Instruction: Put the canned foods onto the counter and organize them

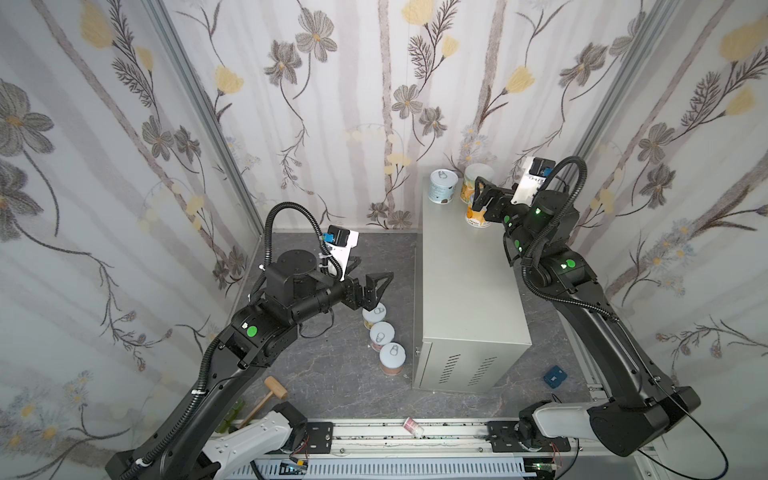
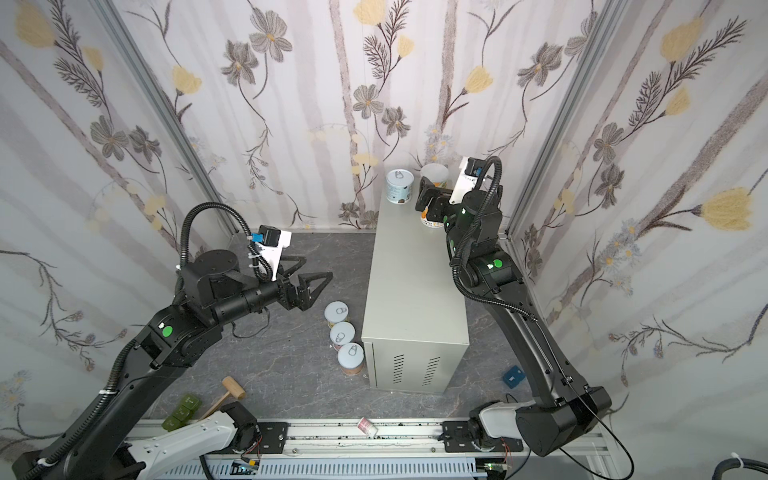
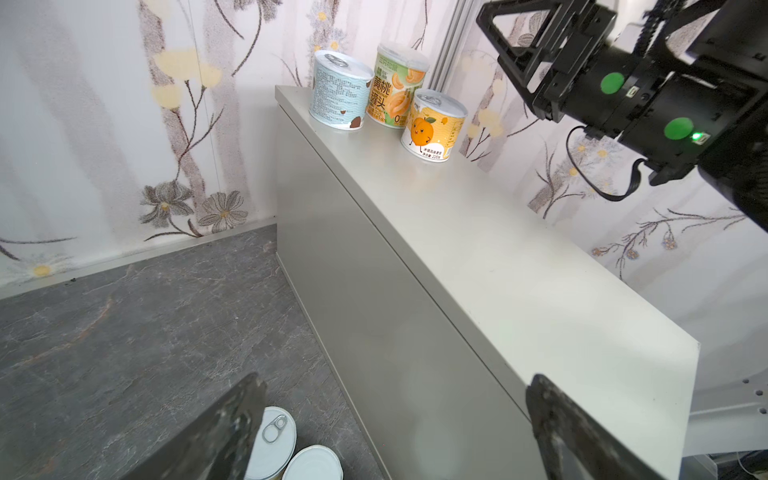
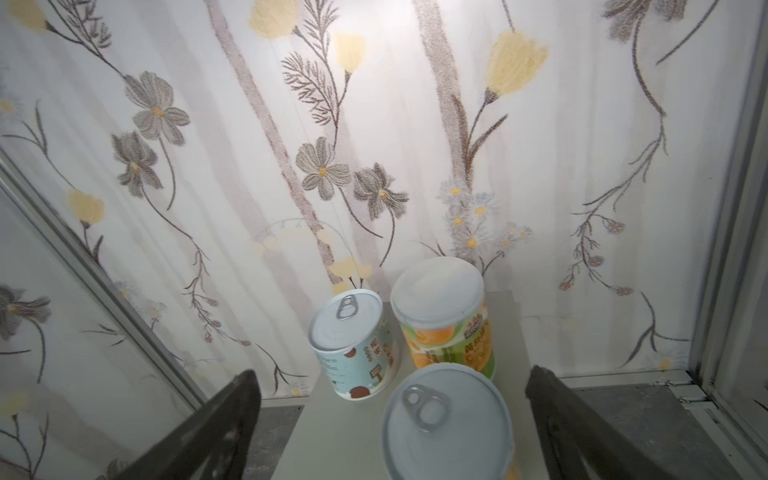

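We're sitting at about the halfway mark here. Nearest the rail, a wooden mallet [image 1: 270, 392], a few green blocks [image 2: 183, 411] and a blue block [image 1: 555, 377] are lying on the floor (none of that is our job).

A bit further in, three of the canned foods are standing upright on the floor in a close row right beside the desk [image 1: 465, 291]: the nearest floor can [image 1: 392, 358], the middle floor can [image 1: 382, 336] and the farthest floor can [image 1: 374, 316]. The left tool [image 1: 376, 267] is held high above the floor, pointing nearly level toward the desk, released, jaws spread wide and grasping nothing.

Further back, three more are standing at the far end of the desk top: the orange can [image 3: 432, 126], then the pale blue can [image 3: 340, 97] and the taller yellow-green can [image 3: 397, 87] by the wall. The right tool [image 1: 478, 194] is hanging above the orange can, also released and holding nothing.

So we're counting six cans: three up, three waiting to be lifted, plus maybe some tidying of the group.
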